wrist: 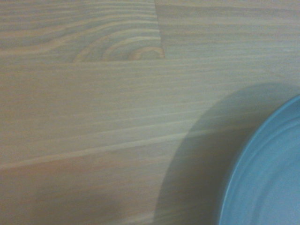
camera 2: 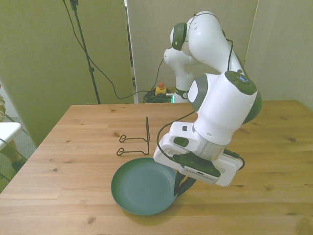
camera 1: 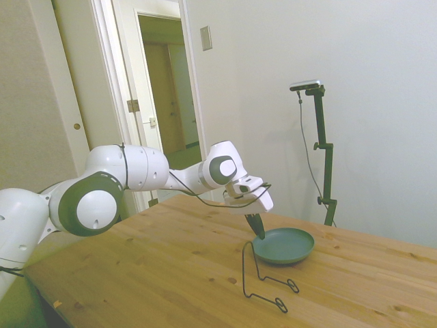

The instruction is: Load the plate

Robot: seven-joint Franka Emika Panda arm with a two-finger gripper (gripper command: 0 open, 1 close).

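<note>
The plate (camera 2: 143,186) is a round dusty teal dish near the table's front edge in the front view, a little to the front view's left of centre. My gripper (camera 2: 180,188) is shut on the rim on the plate's side toward the front view's right. In the side view the gripper (camera 1: 259,231) pinches the plate (camera 1: 285,247) at its left rim. The plate (wrist: 274,178) fills one corner of the wrist view and casts a wide shadow on the wood, so it appears slightly raised.
A thin black wire stand (camera 2: 137,142) sits just behind the plate in the front view, and the same wire stand (camera 1: 265,278) is in front of it in the side view. The wooden table (camera 2: 73,147) spreads to both sides.
</note>
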